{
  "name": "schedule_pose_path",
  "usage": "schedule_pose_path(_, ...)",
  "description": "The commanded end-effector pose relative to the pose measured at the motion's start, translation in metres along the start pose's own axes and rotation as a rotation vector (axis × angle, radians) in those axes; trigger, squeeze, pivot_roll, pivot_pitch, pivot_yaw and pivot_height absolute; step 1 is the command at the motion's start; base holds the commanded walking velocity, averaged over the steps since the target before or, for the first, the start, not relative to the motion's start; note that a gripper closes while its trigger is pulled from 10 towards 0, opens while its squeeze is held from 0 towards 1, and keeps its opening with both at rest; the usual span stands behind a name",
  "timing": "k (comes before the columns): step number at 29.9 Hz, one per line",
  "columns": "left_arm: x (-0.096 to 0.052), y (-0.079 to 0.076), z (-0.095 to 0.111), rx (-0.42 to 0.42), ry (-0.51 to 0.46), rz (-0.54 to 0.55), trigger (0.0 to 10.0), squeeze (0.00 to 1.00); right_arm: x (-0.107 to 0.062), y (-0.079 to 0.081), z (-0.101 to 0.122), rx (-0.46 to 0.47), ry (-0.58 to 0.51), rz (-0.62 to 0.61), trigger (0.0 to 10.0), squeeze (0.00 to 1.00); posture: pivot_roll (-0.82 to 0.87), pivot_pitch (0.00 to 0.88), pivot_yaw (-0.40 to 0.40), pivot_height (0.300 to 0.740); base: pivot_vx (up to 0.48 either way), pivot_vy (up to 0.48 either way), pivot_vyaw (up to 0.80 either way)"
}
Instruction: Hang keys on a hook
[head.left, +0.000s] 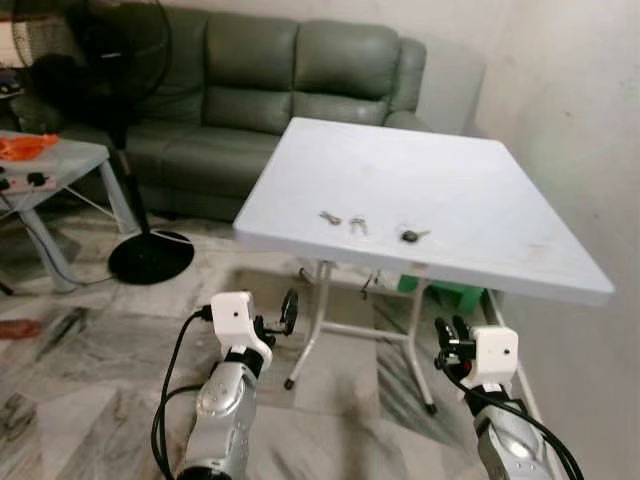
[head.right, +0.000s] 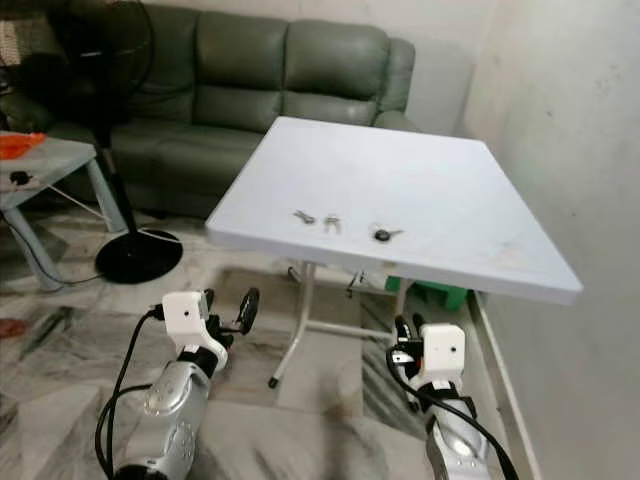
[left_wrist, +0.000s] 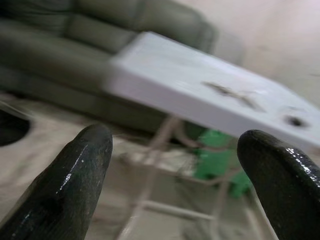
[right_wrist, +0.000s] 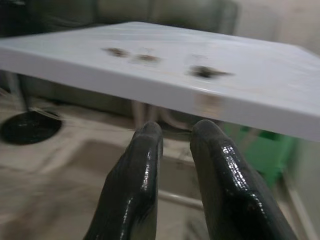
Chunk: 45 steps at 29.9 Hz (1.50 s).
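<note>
I have the white counter (head.left: 450, 190) dead ahead at 12 o'clock, and the keys lie on it close to its near edge: two small silver keys (head.left: 343, 220) side by side, and a black-headed key (head.left: 410, 236) just to their 3 o'clock, apart from them. None of them is touched.

My left claw (head.left: 275, 318) is at 7 o'clock, about level with the counter top, short of its near edge and over the floor (head.left: 90, 350), its fingers (left_wrist: 75, 185) spread well apart and holding nothing. My right claw (head.left: 452, 335) sits at 5 o'clock, also short of the counter edge, with its fingers (right_wrist: 135, 190) drawn close, only a thin gap between them, and nothing in them.

Under the counter something green (head.left: 450, 293) sits by the wall; I can't tell what it is. A green sofa (head.left: 290, 70) stands at 11 o'clock, a black fan (head.left: 130, 90) at 10 o'clock.
</note>
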<state>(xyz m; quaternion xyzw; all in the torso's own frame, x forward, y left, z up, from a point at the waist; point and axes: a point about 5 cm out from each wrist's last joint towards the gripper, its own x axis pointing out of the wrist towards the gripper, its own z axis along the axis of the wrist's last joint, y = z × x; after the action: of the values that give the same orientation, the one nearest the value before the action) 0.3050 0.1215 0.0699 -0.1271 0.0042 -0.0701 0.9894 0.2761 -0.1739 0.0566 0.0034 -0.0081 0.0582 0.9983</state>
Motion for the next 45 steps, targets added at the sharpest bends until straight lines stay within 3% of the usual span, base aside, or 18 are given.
schedule_pose_path(1, 0.0022, -0.0048, 0.0010, -0.004, -0.001, -0.013, 10.0, 0.00, 0.0009, -0.0064, 0.0047, -0.012, -0.016, -0.015, 10.0, 0.00, 0.02, 0.010, -0.086, 0.740, 0.000, 0.480, 0.00)
schedule_pose_path(7, 0.0023, -0.0059, 0.0005, 0.000, 0.003, -0.012, 10.0, 0.00, 0.0009, -0.0055, 0.0047, -0.010, -0.017, -0.015, 10.0, 0.00, 0.02, 0.006, -0.086, 0.740, 0.000, 0.447, 0.00)
schedule_pose_path(21, 0.0040, -0.0073, -0.0011, -0.009, 0.025, -0.011, 10.0, 0.00, 0.0011, -0.0040, 0.0037, -0.007, -0.015, -0.006, 10.0, 0.00, 0.03, 0.000, -0.087, 0.740, 0.000, 0.000, 0.00)
schedule_pose_path(35, 0.0039, -0.0081, -0.0023, -0.011, 0.037, -0.020, 10.0, 0.00, 0.0007, -0.0025, 0.0018, 0.015, -0.010, 0.002, 10.0, 0.00, 0.03, 0.000, -0.086, 0.740, 0.294, 0.000, 0.00)
schedule_pose_path(36, 0.0037, -0.0083, -0.0021, -0.008, 0.036, -0.023, 10.0, 0.00, 0.0002, -0.0028, 0.0029, 0.037, -0.021, 0.002, 10.0, 0.62, 0.03, 0.000, -0.086, 0.740, 0.334, 0.000, 0.00)
schedule_pose_path(37, 0.0037, -0.0083, -0.0021, -0.008, 0.036, -0.023, 10.0, 0.00, 0.0002, -0.0028, 0.0029, 0.037, -0.021, 0.002, 10.0, 0.62, 0.03, 0.000, -0.086, 0.740, 0.334, 0.000, 0.00)
schedule_pose_path(38, 0.0037, -0.0083, -0.0021, -0.007, 0.036, -0.024, 10.0, 0.00, 0.0002, -0.0042, 0.0030, 0.029, -0.020, -0.015, 10.0, 0.98, 0.03, 0.000, -0.086, 0.740, 0.334, 0.000, 0.00)
schedule_pose_path(45, 0.0033, -0.0082, -0.0021, -0.004, 0.038, -0.027, 10.0, 0.00, 0.0004, -0.0056, 0.0024, 0.043, -0.017, -0.026, 10.0, 1.00, 0.03, 0.000, -0.084, 0.740, 0.334, 0.000, 0.00)
